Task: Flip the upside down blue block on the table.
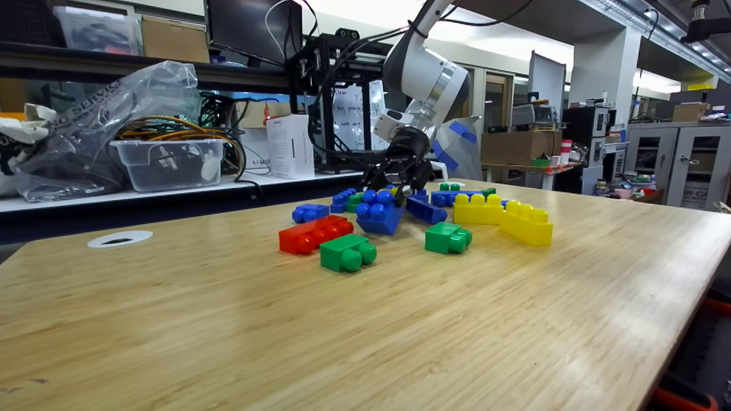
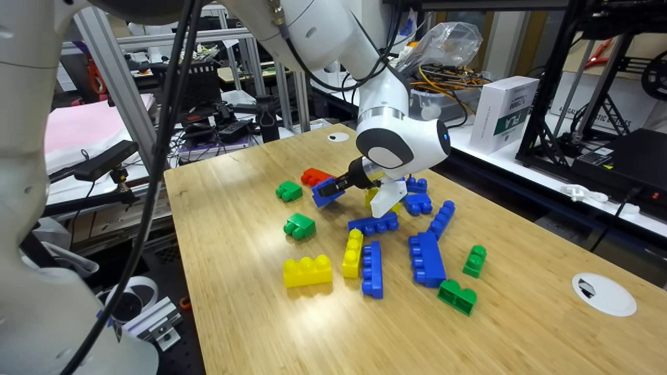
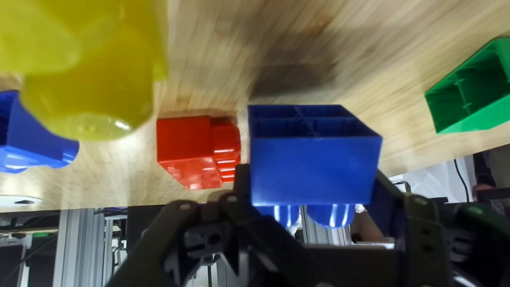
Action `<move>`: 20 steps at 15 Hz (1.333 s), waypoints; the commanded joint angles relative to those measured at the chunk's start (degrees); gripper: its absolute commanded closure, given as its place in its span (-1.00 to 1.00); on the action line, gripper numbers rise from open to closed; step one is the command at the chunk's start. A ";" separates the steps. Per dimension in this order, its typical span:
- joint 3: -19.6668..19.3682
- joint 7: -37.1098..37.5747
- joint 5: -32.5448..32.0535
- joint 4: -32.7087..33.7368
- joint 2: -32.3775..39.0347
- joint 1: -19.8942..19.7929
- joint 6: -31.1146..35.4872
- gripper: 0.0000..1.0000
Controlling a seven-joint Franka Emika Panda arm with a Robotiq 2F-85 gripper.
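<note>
Wrist view: the fingers (image 3: 242, 187) are gripping the block (image 3: 312, 171) by two opposite flat walls, and its hollow underside is partly showing. In an exterior view its studs (image 1: 377, 212) are pointing up at a slant, so the flip is seemingly well along. The block is leaning near the red brick (image 1: 314, 233), well in from the edges of the desk (image 2: 234, 271), towards the end whose corner is bearing a white disc (image 2: 338, 137); the views are not showing whether it is touching the desk. Being a hollow shell, it is probably weighing little, and its stiff-looking plastic should be bearing a firm squeeze without cracking. The glossy walls are likely offering little friction, so the block could be pivoting between the fingers if a lower edge is catching. Those flat walls are making the best place for holding; the round studs would be giving a poorer seat.
</note>
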 commanded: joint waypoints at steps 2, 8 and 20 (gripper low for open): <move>-0.82 -2.65 0.40 1.70 1.54 -0.01 -2.45 0.09; -1.21 -5.85 0.67 2.78 3.17 -0.93 -4.77 0.09; -2.52 -6.85 0.51 3.74 4.19 -0.75 -5.75 -0.90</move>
